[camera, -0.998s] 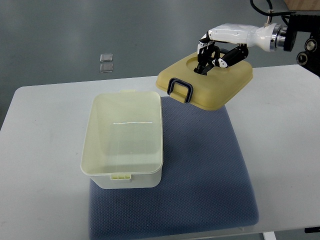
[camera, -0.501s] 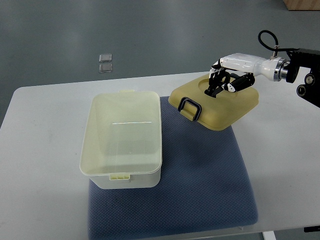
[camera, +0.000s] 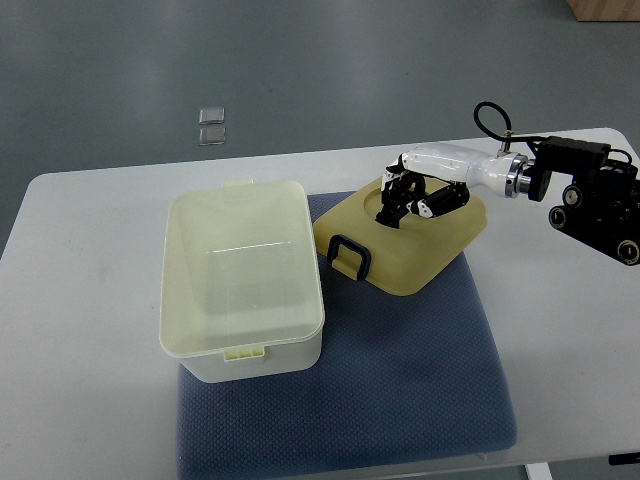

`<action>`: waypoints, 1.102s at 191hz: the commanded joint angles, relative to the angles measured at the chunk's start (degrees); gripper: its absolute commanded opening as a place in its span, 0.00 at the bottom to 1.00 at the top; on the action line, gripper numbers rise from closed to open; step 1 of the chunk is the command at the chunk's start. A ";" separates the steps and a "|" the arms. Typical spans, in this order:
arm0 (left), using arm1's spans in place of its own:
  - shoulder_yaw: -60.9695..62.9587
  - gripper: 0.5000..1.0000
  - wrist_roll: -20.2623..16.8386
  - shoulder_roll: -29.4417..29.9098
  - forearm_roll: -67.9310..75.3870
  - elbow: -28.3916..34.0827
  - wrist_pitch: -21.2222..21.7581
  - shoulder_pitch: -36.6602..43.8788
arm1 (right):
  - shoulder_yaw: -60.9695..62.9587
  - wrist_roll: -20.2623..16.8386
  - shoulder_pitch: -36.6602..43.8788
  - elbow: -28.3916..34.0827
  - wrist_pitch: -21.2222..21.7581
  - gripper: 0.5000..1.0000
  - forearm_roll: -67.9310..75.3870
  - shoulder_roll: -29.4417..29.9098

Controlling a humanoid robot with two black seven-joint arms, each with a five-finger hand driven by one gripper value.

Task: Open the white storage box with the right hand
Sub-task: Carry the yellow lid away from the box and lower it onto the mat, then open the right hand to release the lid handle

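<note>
The white storage box (camera: 243, 281) stands open and empty on the left part of the blue mat (camera: 400, 380). Its cream lid (camera: 400, 240), with a black handle (camera: 351, 256) at its near left edge, lies low over the mat just right of the box. My right hand (camera: 403, 197) comes in from the right, fingers curled into the round recess on the lid's top, gripping it. I cannot tell whether the lid rests fully on the mat. The left arm does not show.
The mat lies on a white table (camera: 90, 330). Two small clear squares (camera: 211, 125) lie on the grey floor beyond the table's far edge. The black forearm housing (camera: 590, 195) hangs over the table's right side.
The right hand has carried the lid down and to the left, from above the table's far edge to low over the mat beside the box. The box shifted slightly.
</note>
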 commanded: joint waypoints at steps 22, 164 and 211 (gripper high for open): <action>0.00 1.00 0.00 0.00 0.00 0.00 0.00 0.00 | -0.14 0.00 -1.03 0.05 -0.01 0.00 -0.05 1.07; 0.00 1.00 0.00 0.00 0.00 0.00 0.00 0.00 | 0.56 0.00 -5.96 -2.15 -1.68 0.85 3.11 4.14; 0.00 1.00 0.00 0.00 0.00 0.00 0.00 0.00 | 0.65 0.00 -5.78 -2.06 -1.07 0.86 16.47 3.97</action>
